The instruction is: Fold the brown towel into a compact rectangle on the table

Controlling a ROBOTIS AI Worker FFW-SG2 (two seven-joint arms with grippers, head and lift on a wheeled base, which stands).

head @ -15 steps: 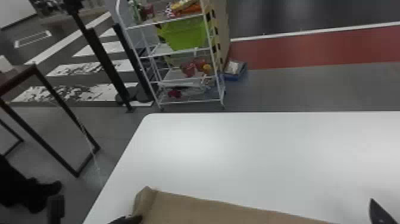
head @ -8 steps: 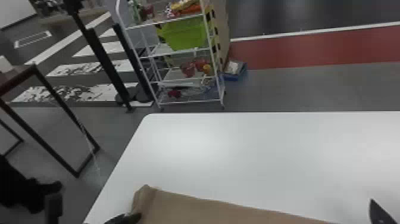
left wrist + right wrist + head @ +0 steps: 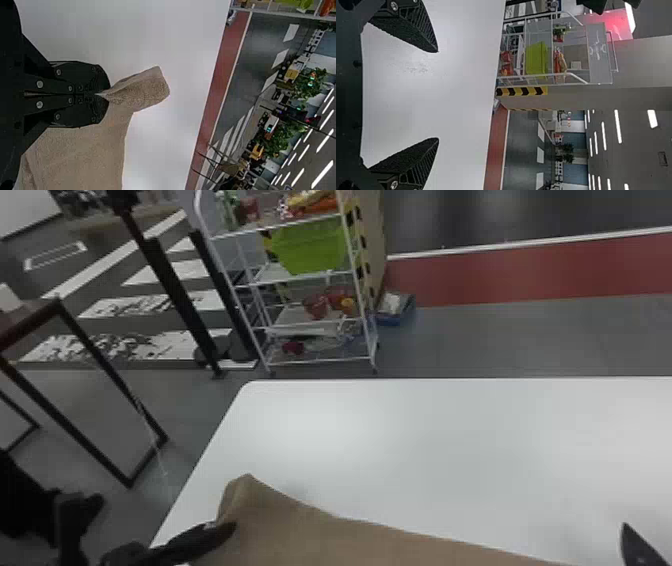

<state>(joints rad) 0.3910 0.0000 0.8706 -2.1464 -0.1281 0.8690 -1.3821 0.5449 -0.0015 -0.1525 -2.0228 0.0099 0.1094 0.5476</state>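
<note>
In the head view the brown towel [image 3: 320,540] lies along the near edge of the white table, its far left corner raised. My left gripper [image 3: 232,527] is at the towel's left edge there. In the left wrist view the left gripper [image 3: 104,95] is shut on the towel [image 3: 87,154], a corner flap sticking out past the fingertips. At the head view's lower right, one dark fingertip of my right gripper [image 3: 631,540] shows over the table. Wide apart, the fingers of the right gripper [image 3: 438,95] have nothing between them in the right wrist view.
Bare white table top [image 3: 425,440] stretches beyond the towel. Past its far edge stands a white wire shelf [image 3: 320,360] with a green bin [image 3: 310,247]. A dark-framed table [image 3: 100,365] is off to the left.
The towel's left corner has risen and its far edge now slopes upward toward that corner. My left gripper has moved up with it. The right gripper looks unmoved.
</note>
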